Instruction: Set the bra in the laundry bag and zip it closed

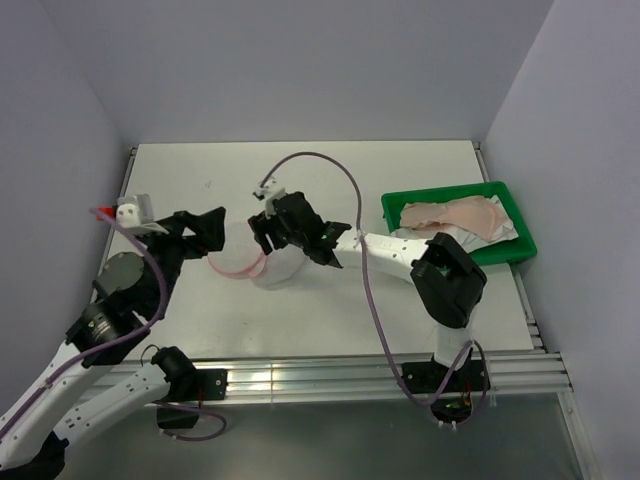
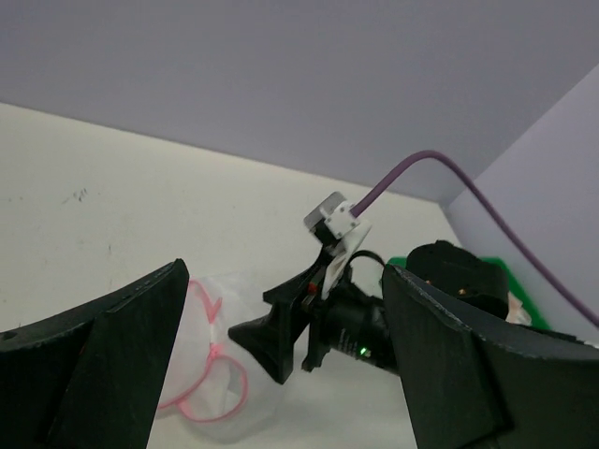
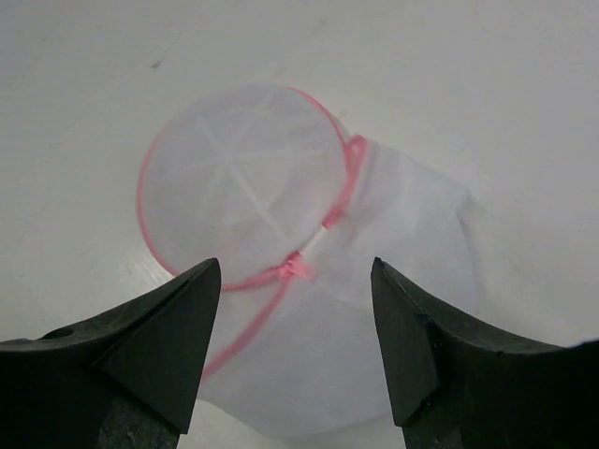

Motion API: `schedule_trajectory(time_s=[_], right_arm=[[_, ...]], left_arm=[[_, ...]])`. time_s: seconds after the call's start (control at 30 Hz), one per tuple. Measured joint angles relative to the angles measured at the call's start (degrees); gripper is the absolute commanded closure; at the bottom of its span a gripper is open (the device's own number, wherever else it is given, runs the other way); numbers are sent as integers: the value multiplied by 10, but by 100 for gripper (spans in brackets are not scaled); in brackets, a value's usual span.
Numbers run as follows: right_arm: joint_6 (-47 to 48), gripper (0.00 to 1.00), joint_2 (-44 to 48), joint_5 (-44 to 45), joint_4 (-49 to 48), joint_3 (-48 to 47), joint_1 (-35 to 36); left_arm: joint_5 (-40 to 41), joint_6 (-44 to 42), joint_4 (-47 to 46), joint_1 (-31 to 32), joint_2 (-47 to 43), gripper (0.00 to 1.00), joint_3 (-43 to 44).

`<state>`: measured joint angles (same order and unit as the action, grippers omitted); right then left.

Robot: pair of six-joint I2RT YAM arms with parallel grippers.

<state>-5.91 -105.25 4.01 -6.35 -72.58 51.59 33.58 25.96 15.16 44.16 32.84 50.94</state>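
Note:
The white mesh laundry bag (image 1: 262,266) with its pink zip line lies on the table between the two grippers; it also shows in the left wrist view (image 2: 213,374) and the right wrist view (image 3: 281,253). Its round lid flap is folded open. My right gripper (image 1: 266,232) is open and hovers just above the bag, jaws either side of the zip's hinge. My left gripper (image 1: 212,228) is open and empty, just left of the bag. The pale pink bra (image 1: 455,213) lies in the green tray (image 1: 525,238) at the right.
White fabric lies under the bra in the tray. A purple cable arcs above the right arm. The table (image 1: 320,320) has raised rails at its left and right edges and a wall behind.

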Motion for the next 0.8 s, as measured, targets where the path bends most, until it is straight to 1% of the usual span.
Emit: schedule_trajectory(time_s=[0.13, 0.2, 0.4, 0.47, 0.53, 0.67, 0.73, 0.8], right_arm=[[75, 27, -32, -34, 23, -77, 39], [106, 27, -66, -56, 41, -125, 58], [179, 28, -206, -77, 109, -280, 103], [194, 28, -251, -68, 138, -326, 110], [207, 27, -294, -42, 162, -370, 116], [228, 27, -343, 11, 195, -423, 122], [236, 30, -357, 33, 202, -437, 123], [239, 35, -359, 51, 206, -438, 123]], left_arm=[[21, -3, -4, 0, -28, 10, 30], [28, -4, -9, 0, -41, 10, 35], [34, -5, -8, -1, -52, 10, 33], [34, -8, -9, -1, -54, 10, 30], [34, -9, -10, -1, -55, 10, 27], [34, -9, -9, -1, -55, 10, 21], [33, -9, -8, -1, -55, 10, 17], [33, -8, -7, -1, -55, 11, 15]])
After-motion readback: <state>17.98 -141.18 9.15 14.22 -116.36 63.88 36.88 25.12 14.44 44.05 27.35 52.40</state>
